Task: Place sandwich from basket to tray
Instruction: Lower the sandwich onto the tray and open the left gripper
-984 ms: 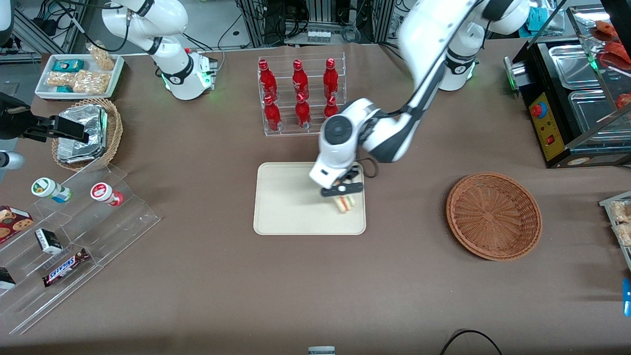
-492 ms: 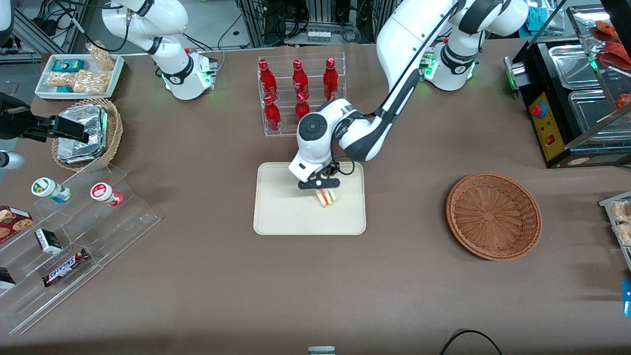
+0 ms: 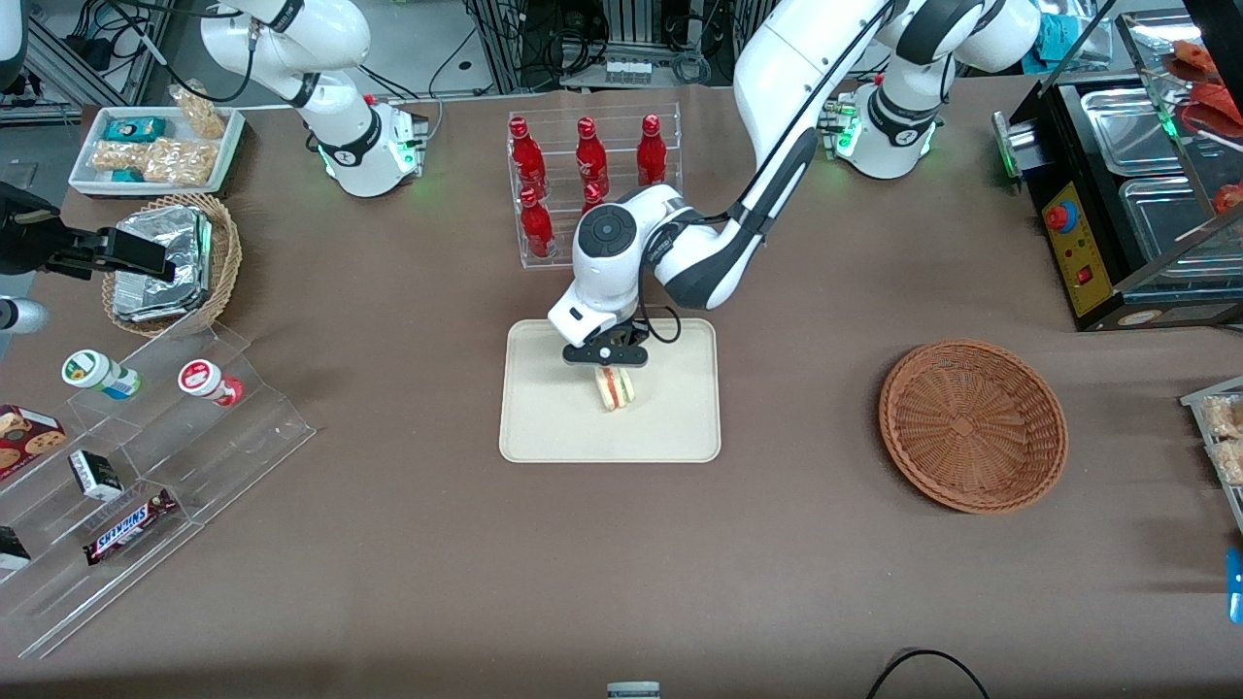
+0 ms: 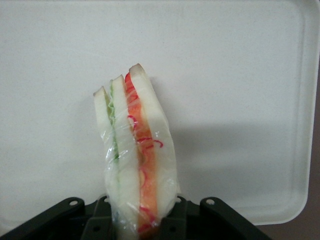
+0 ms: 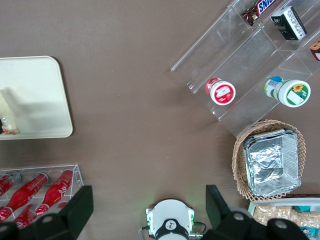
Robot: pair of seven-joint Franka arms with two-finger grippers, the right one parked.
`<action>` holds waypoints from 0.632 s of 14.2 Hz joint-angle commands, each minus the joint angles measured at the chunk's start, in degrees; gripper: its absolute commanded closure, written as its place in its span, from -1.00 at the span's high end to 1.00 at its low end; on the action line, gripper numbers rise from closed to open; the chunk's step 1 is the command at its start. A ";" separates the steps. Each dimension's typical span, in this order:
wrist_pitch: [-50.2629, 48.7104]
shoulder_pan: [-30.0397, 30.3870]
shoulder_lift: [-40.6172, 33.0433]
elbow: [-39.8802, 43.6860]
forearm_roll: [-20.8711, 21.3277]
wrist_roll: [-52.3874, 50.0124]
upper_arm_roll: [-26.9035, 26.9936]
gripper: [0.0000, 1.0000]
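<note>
While gripping sandwich (image 4: pixel 134 155) | hand (image 3: pixel 607 367) above tray (image 3: pixel 544 427) centre | rims well apart

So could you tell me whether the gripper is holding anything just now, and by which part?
The gripper, over the tray, holds the sandwich, its fingers clamped on the bread faces at one end; the other end hangs free toward the tray.
</note>
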 commanded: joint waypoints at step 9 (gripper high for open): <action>0.58 -0.42 2.38 0.61 -0.51 3.22 0.37 0.40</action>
